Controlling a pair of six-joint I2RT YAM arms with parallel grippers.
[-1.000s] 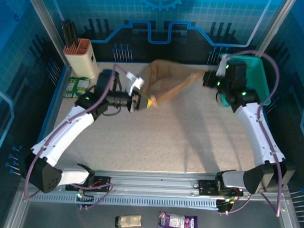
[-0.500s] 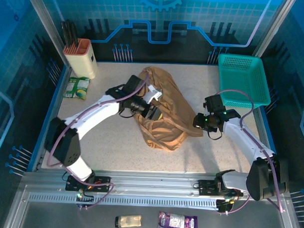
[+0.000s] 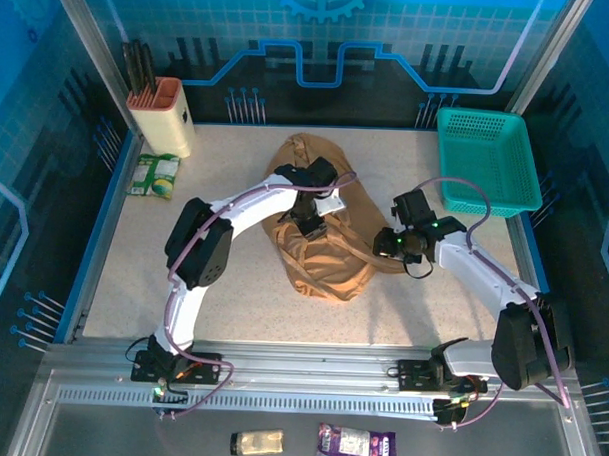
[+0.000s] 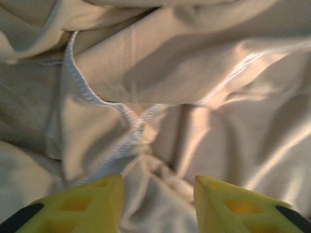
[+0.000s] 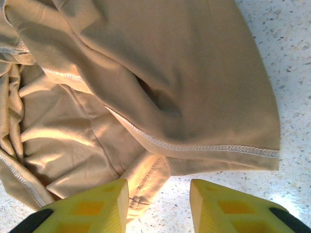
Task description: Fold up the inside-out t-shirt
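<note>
The inside-out t-shirt [image 3: 324, 249] lies as a crumpled tan heap in the middle of the table, seams and white stitching showing. My left gripper [image 3: 311, 214] hovers over the heap's upper part. In the left wrist view its yellow fingers [image 4: 95, 204] stand apart with loose folds [image 4: 160, 87] beneath them, and the gripper [image 4: 158, 204] is open. My right gripper [image 3: 385, 245] sits at the heap's right edge. In the right wrist view it [image 5: 159, 204] is open over bare table, and a hemmed corner of the shirt [image 5: 146, 179] lies against its left finger.
A teal basket [image 3: 487, 159] stands at the back right. A beige holder with dark utensils [image 3: 163, 113] and a green packet [image 3: 151, 175] sit at the back left. Two small packets [image 3: 257, 443] [image 3: 355, 447] lie beyond the front rail.
A second ago the shirt hung stretched between both shut grippers at the back. It has dropped into a heap, both grippers have opened, and both arms have swung in over it.
</note>
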